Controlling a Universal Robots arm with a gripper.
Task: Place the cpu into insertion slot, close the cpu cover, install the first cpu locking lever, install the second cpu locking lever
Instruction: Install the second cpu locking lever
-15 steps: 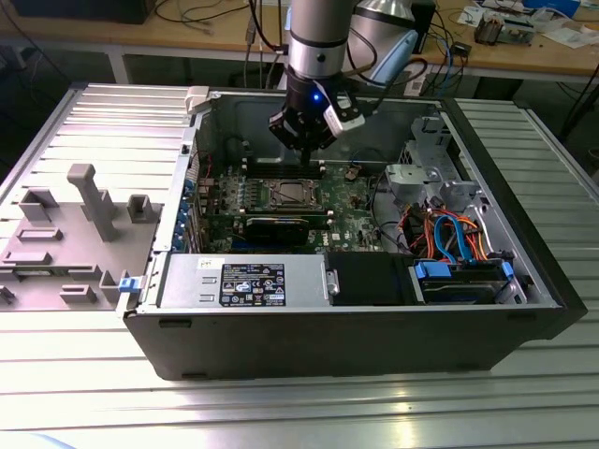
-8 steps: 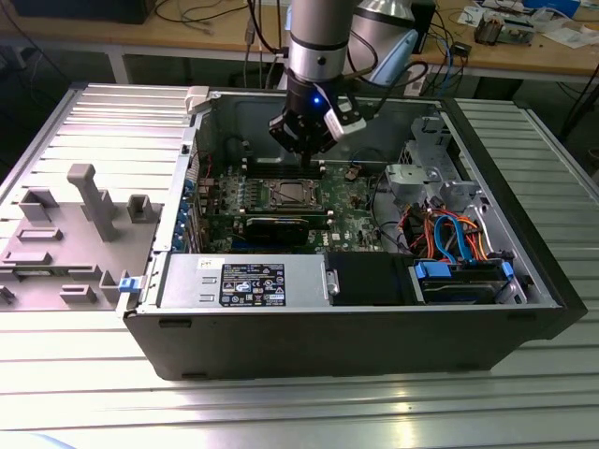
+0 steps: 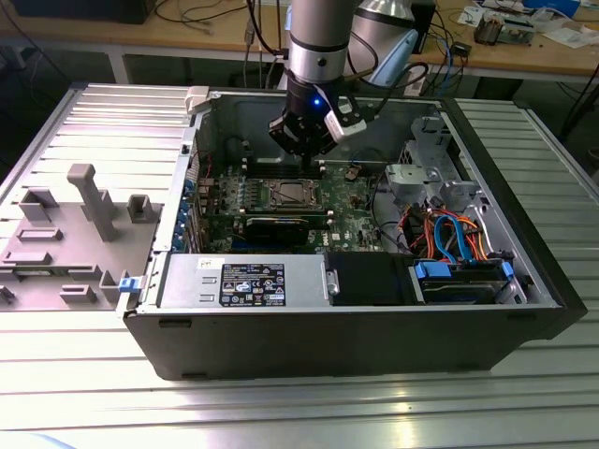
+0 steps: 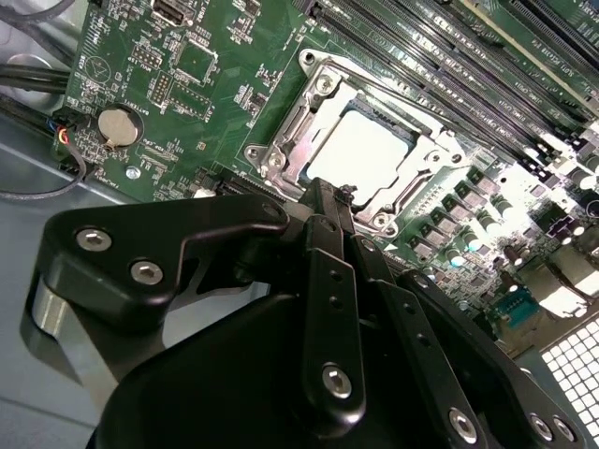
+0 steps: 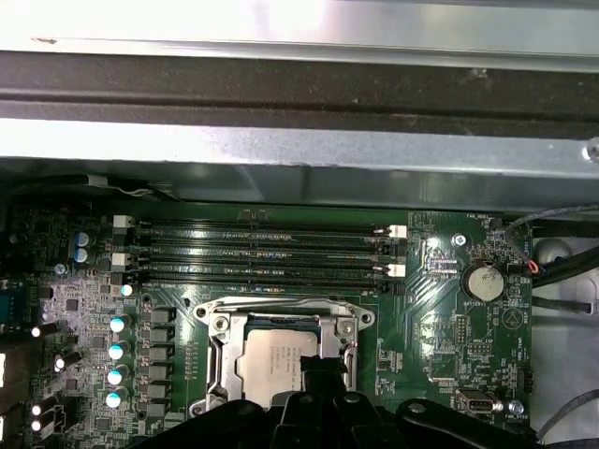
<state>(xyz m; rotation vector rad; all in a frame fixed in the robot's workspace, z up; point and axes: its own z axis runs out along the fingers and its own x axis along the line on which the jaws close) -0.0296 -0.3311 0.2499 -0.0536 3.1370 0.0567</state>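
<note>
Black gripper (image 4: 323,201); just beyond its tips, pale silver-grey cpu (image 4: 360,154) within silver cpu cover (image 4: 290,131), on green motherboard (image 4: 187,75).

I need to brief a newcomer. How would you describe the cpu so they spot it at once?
Look inside the open case at the green motherboard. Near its middle sits the cover, a silver frame. The cpu is the flat pale-grey square in that frame's window, unlike the long dark memory slots beside it.
</note>
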